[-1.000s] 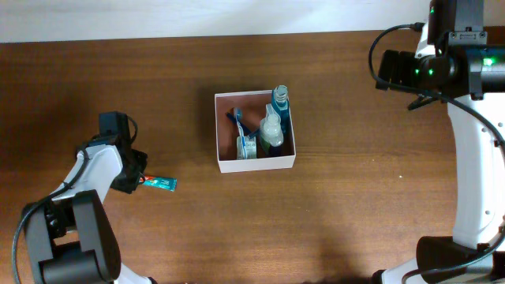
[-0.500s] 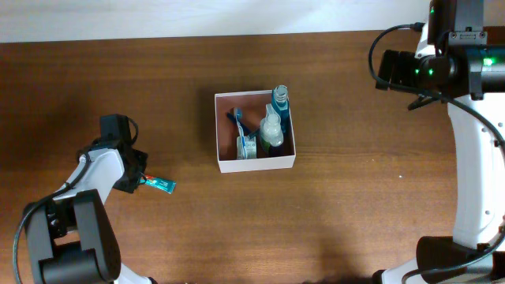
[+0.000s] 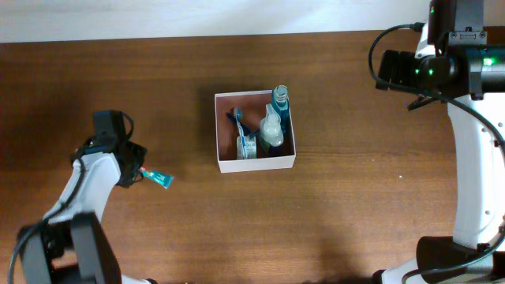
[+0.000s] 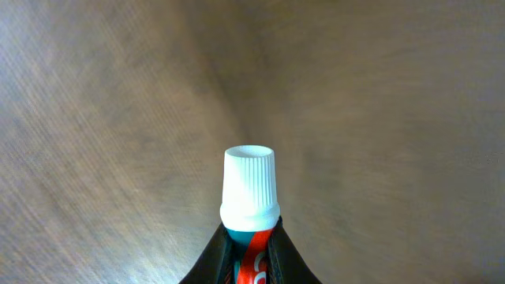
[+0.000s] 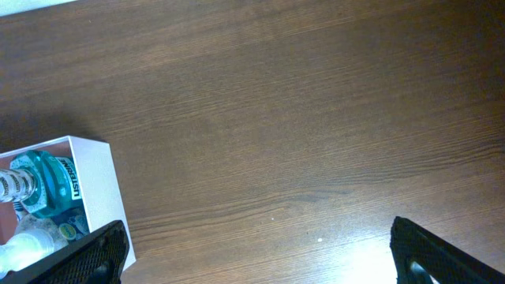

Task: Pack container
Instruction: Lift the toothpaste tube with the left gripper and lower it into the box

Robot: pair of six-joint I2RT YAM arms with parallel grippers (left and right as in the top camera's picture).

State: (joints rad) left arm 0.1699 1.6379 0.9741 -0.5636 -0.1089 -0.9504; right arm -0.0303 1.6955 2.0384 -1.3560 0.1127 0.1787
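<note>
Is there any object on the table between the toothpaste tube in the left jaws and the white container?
No. Only bare table lies between the toothpaste tube and the container. Its right side already holds bottles.

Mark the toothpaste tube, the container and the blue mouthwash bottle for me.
toothpaste tube [image 4: 249, 185], left wrist view, on its white ribbed cap.
container [image 3: 256, 164], overhead view, on its white outer wall.
blue mouthwash bottle [image 5: 41, 172], right wrist view, on its blue body beside the label.
</note>
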